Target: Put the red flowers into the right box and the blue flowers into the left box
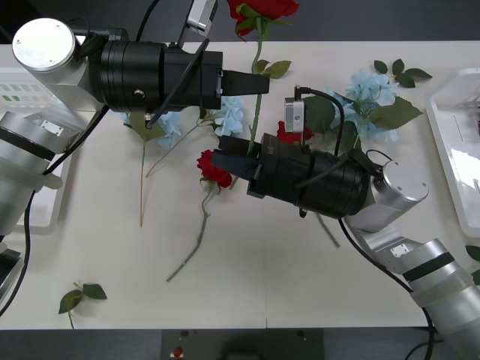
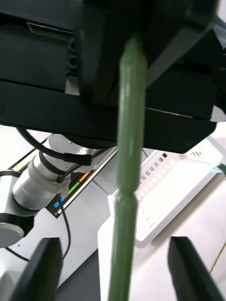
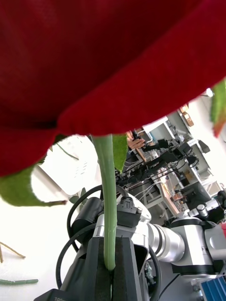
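Observation:
My left gripper is shut on the stem of a red flower, held up over the back of the table with its bloom above the fingers. The stem hangs down between the fingers of my open right gripper, which points left just below the left gripper. A second red flower lies on the table by the right gripper's fingertips, and a third is partly hidden behind its wrist. Blue flowers lie across the back. The left box and right box sit at the table's sides.
Loose leaf sprigs lie at the front left and back right. Bare stems cross the table's middle. The front half of the table is mostly bare white surface. Both arms crowd the centre.

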